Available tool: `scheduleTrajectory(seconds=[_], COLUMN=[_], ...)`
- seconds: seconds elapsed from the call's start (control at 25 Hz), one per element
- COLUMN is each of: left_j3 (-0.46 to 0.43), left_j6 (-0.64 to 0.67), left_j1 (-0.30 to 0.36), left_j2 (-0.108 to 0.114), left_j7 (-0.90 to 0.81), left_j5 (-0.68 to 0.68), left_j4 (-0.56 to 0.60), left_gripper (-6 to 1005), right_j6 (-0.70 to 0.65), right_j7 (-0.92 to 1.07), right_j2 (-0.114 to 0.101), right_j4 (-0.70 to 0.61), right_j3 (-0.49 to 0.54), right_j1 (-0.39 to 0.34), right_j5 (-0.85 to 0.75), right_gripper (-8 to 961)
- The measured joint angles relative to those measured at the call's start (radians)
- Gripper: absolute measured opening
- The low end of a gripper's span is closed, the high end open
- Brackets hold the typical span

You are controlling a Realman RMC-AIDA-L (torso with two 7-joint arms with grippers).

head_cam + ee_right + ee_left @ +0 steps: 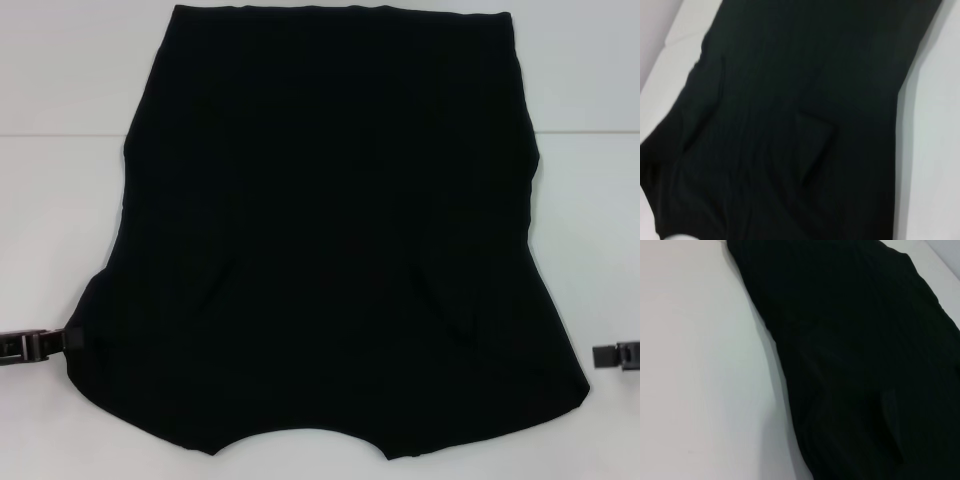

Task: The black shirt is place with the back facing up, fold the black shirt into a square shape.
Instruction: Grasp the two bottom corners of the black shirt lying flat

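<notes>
The black shirt [330, 240] lies flat across the middle of the white tabletop [60, 210], neckline curve at the frame's bottom. The left hand [55, 343] touches its lower-left edge; the right hand [605, 355] sits just beside the lower-right edge. Whether either is open cannot be told. The wrist views show only cloth folds [812, 135] and bare tabletop.

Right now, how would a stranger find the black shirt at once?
On the white table, the black shirt covers the middle, neckline toward the robot. Soft and matte, unlike the rigid left gripper and right gripper beside it.
</notes>
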Motion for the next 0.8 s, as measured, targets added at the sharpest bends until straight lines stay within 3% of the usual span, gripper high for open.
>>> scheduleTrajectory(seconds=[0.44, 0.8], left_j3=[0.001, 0.001], left_j6=[-0.009, -0.011], left_j1=[-0.003, 0.000], left_j2=[0.003, 0.003], left_j7=[0.011, 0.018], left_j5=[-0.004, -0.011], left_j4=[-0.007, -0.007], left_gripper=[46, 52], right_j6=[0.023, 0.042], right_j7=[0.063, 0.078], right_j2=[0.057, 0.061], right_j4=[-0.003, -0.004], right_j3=[-0.005, 0.002], right_j1=[0.070, 0.081], right_j5=[-0.130, -0.147], right_gripper=[786, 781])
